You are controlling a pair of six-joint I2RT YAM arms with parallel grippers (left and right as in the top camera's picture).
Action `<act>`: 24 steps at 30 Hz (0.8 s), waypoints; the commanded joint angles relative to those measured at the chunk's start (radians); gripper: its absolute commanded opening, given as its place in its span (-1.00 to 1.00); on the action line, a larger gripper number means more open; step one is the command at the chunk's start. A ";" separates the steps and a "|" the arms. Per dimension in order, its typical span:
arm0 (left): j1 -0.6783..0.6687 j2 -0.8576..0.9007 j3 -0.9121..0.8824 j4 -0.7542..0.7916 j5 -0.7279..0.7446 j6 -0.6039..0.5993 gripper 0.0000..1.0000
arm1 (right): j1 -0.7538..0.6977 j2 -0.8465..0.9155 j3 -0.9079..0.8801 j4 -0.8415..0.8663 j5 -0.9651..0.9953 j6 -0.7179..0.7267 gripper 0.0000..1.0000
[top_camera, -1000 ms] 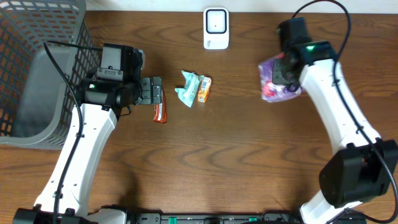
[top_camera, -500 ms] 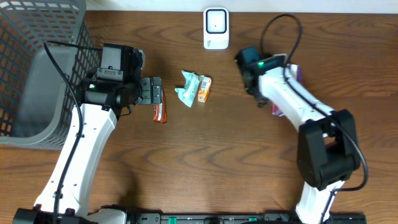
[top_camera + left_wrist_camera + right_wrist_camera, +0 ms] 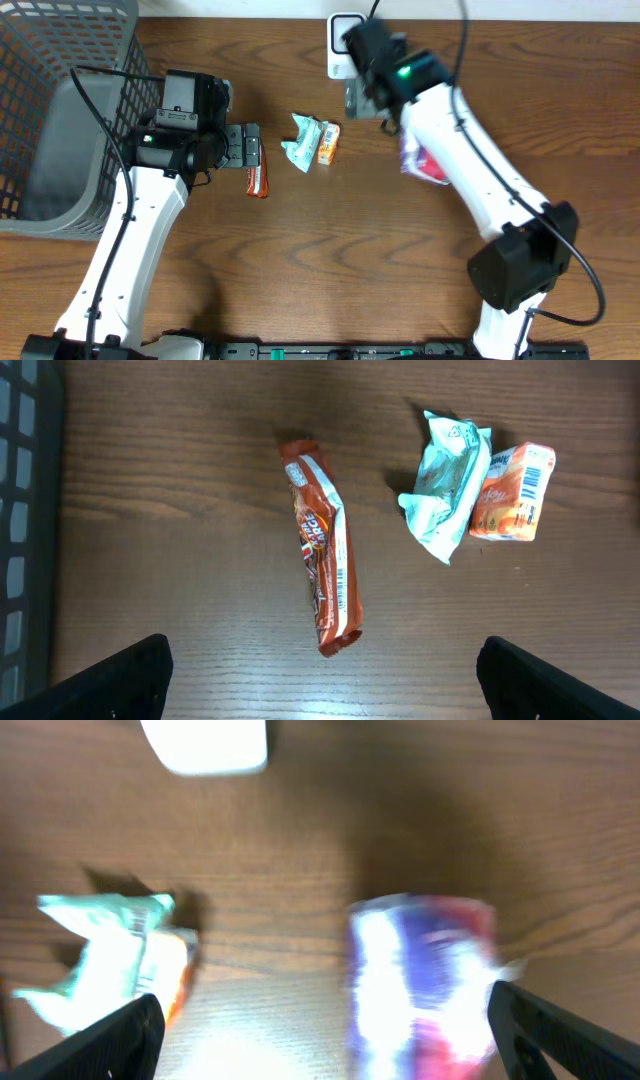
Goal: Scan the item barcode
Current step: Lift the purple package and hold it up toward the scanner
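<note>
Four snacks lie loose: bar (image 3: 325, 575), teal packet (image 3: 440, 485), orange packet (image 3: 512, 492), and at three o'clock a crinkly purple-pink bag (image 3: 425, 970). The left claw (image 3: 320, 680) and right claw (image 3: 325, 1020) gape.

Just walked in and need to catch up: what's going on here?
This is a barcode-scanning run. The right gripper stands open over a blurred purple packet, near the white scanner. The left gripper hangs open above a red snack bar. Neither appears to grip anything.
</note>
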 commanded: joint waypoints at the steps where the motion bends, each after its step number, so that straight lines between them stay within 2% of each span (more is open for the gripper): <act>1: 0.000 0.004 0.002 0.000 -0.009 -0.005 0.96 | -0.087 -0.017 0.114 -0.065 -0.072 -0.054 0.99; 6: 0.000 0.004 0.002 0.000 -0.009 -0.005 0.96 | -0.231 -0.008 0.127 -0.161 -0.303 -0.251 0.98; 10: 0.000 0.004 0.002 0.000 -0.009 -0.005 0.95 | -0.342 0.004 0.069 -0.222 -0.313 -0.272 0.98; 12: 0.000 0.004 0.002 0.000 -0.009 -0.005 0.96 | -0.398 0.004 0.008 -0.204 -0.386 -0.271 0.99; 17: 0.000 0.004 0.002 0.000 -0.009 -0.005 0.96 | -0.490 0.004 -0.192 -0.060 -0.729 -0.415 0.99; 24: 0.000 0.004 0.002 0.000 -0.009 -0.005 0.96 | -0.521 0.005 -0.512 0.269 -0.995 -0.404 0.99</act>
